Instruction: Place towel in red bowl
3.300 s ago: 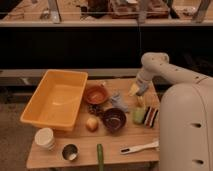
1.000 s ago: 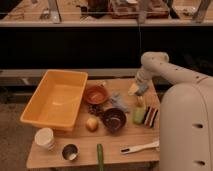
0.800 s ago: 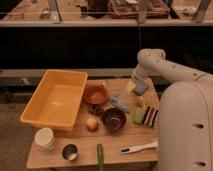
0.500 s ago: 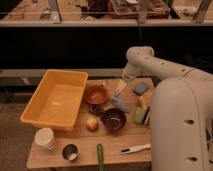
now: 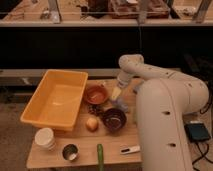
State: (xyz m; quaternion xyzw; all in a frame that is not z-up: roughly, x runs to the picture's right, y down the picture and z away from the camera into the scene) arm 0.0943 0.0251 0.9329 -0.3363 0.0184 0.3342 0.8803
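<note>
The red bowl point(image 5: 96, 94) stands on the wooden table point(image 5: 60, 157), right of the yellow bin. The towel point(image 5: 121, 103) is a pale crumpled cloth just right of the red bowl, partly covered by my arm. My gripper point(image 5: 116, 94) points down at the towel's left part, close to the red bowl's right rim. I cannot tell whether it touches or holds the towel.
A large yellow bin point(image 5: 55, 97) fills the table's left. A dark bowl point(image 5: 114, 119), a round fruit point(image 5: 92, 123), stacked white cups point(image 5: 45, 138), a metal cup point(image 5: 70, 152), a green vegetable point(image 5: 100, 157) and a white utensil point(image 5: 131, 149) lie in front. My white body point(image 5: 165, 125) blocks the right side.
My arm has swung left from the table's right side. The gripper now hangs over the towel beside the red bowl. My body covers more of the right of the table.
</note>
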